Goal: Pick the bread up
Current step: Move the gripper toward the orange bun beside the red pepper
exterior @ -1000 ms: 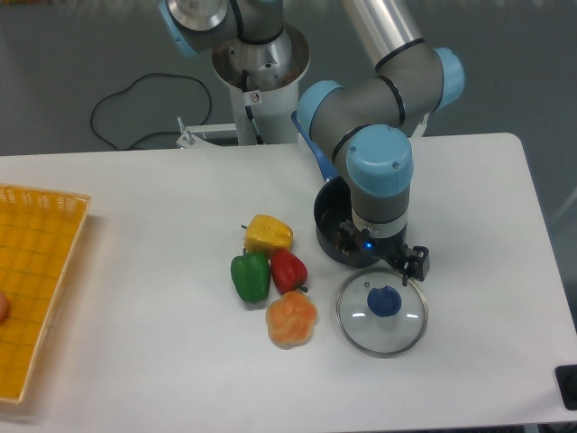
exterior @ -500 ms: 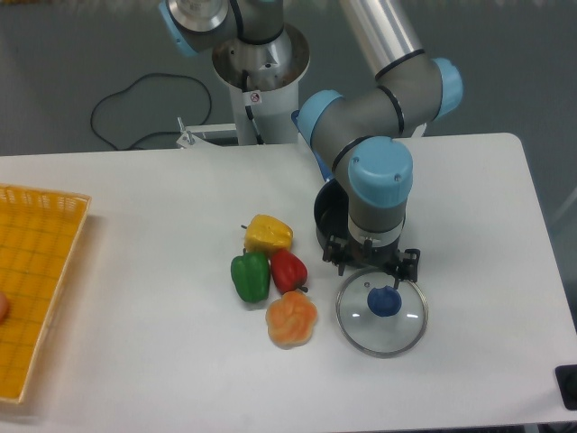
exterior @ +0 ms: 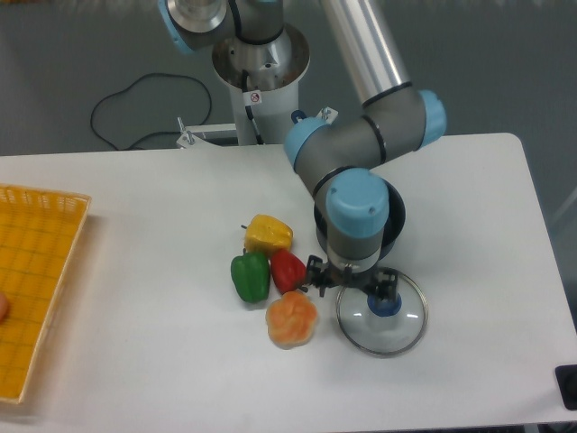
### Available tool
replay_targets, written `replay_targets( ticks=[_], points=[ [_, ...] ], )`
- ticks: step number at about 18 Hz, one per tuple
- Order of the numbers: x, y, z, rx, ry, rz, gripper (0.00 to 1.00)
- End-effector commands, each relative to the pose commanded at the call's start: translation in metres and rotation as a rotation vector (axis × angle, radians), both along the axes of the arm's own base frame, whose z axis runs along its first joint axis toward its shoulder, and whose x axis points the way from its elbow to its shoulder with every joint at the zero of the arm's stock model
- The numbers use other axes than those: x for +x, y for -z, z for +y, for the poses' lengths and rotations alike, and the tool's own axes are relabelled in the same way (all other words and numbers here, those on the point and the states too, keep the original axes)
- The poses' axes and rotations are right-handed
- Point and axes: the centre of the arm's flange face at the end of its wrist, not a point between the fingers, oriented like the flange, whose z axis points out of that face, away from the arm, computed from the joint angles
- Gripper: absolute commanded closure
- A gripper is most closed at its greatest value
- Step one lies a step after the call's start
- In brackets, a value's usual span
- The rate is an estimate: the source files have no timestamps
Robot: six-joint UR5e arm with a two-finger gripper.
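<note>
The bread [exterior: 291,319] is a pale orange-tan lobed bun lying on the white table in front of the peppers. My gripper [exterior: 353,281] hangs under the blue-capped wrist, just right of the bread and above the left rim of a glass lid [exterior: 382,313]. Its fingers are visible below the wrist, spread wide open. It holds nothing that I can see. The gripper is apart from the bread.
A yellow pepper [exterior: 268,234], a green pepper [exterior: 251,276] and a red pepper [exterior: 288,271] cluster just behind the bread. A black pot [exterior: 394,219] sits behind the gripper, mostly hidden by the arm. A yellow basket [exterior: 36,271] stands at the left edge.
The arm has swung left, from over the lid's far right rim to over its left rim, closer to the bread. The objects have not moved.
</note>
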Motion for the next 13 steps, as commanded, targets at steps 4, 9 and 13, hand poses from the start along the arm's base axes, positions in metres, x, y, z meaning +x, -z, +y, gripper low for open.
replay_targets(
  ticks=[4,9,13],
  points=[
    [0.009,0.003,0.009,0.037,0.02,-0.034,0.0],
    [0.015,0.015,0.013,0.037,0.046,-0.059,0.0],
    [0.022,0.025,0.019,0.027,0.063,-0.071,0.05]
  ],
)
